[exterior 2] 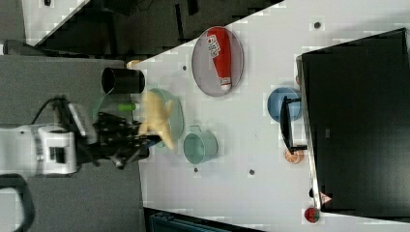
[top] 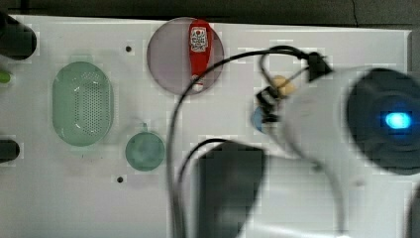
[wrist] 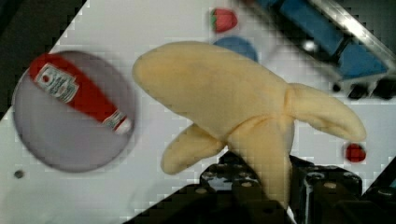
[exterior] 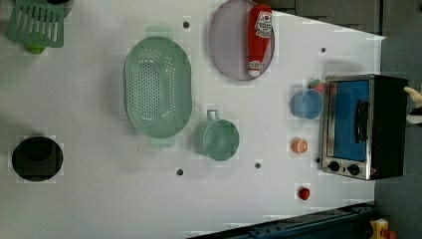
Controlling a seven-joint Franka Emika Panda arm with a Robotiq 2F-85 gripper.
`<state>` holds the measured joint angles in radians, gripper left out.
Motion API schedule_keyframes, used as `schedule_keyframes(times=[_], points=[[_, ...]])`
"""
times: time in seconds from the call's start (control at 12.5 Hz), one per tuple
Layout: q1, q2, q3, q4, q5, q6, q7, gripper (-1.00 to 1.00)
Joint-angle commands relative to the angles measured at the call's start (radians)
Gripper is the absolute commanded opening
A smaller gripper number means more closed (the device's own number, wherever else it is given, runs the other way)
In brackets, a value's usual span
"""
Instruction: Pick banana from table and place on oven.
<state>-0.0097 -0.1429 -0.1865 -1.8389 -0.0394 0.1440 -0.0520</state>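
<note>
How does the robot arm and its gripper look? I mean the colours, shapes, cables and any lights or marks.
The arm has rounded white shells with a dark, round joint cap carrying a glowing blue light. Black cables loop from the wrist along the arm. The gripper is black and blocky, bolted to a white wrist section with small dark details; round screw heads show on its body in the wrist view.

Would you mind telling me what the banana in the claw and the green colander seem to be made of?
The banana looks like plush fabric: matte, fuzzy, softly rounded peel flaps, held in the claw. The colander looks like moulded plastic: smooth pale green with even rows of holes, though glazed metal can't be excluded.
</note>
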Motion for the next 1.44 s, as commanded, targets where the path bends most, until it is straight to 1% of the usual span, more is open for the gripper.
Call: schedule_keyframes(times=[0.08,0.32,0.56,0.8,0.88,1.04,1.36,1.44], points=[[-0.031,0.078,-0.124,0.027,0.013,0.011,-0.303,-0.50],[-0.036,0.162,-0.270,0.040,0.013,0.101,-0.511,-0.50],[-0.043,0.248,-0.394,0.039,0.014,0.221,-0.664,-0.50],[-0.049,0.327,-0.468,0.039,0.019,0.267,-0.765,-0.50],[-0.054,0.346,-0.475,0.039,0.031,0.287,-0.785,-0.43],[-0.067,0.369,-0.479,0.037,0.058,0.325,-0.810,-0.02],[-0.067,0.372,-0.472,0.025,0.069,0.323,-0.811,0.89],[-0.066,0.368,-0.471,0.028,0.069,0.323,-0.811,1.00]])
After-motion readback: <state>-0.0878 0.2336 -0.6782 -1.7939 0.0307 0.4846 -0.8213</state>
